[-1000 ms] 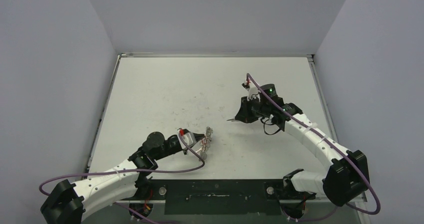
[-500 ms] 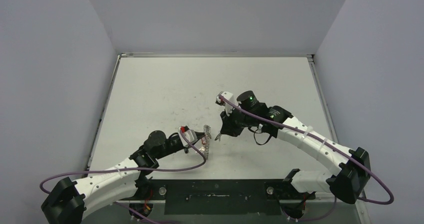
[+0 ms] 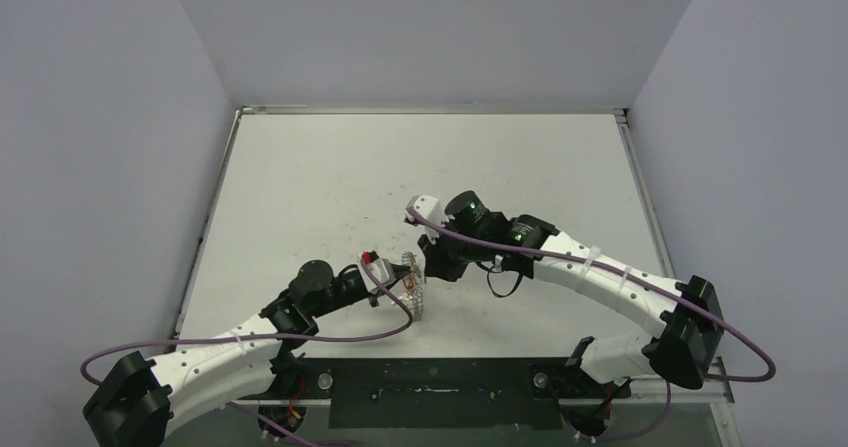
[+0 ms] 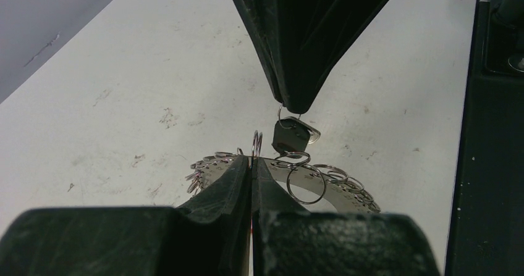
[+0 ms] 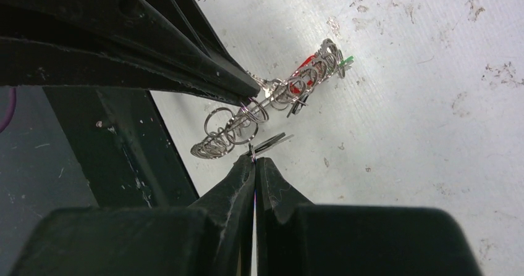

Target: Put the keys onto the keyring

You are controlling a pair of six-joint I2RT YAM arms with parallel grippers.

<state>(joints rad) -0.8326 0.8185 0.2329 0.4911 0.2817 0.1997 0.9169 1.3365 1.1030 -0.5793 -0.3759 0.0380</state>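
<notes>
The left gripper [image 4: 252,170], pressed shut on the keyring [image 4: 322,184], is holding its rim up toward the right gripper [image 5: 254,162], which is pinching a key [image 4: 290,135] by what looks like its wire loop and dangling it just above that rim, closest of all.

left hand [image 4: 252,165] and right hand [image 5: 254,160], both pinched closed, face tip to tip, seemingly almost touching.

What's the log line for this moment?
left gripper: shut on keyring | right gripper: shut on key | key: hanging at keyring rim
</notes>
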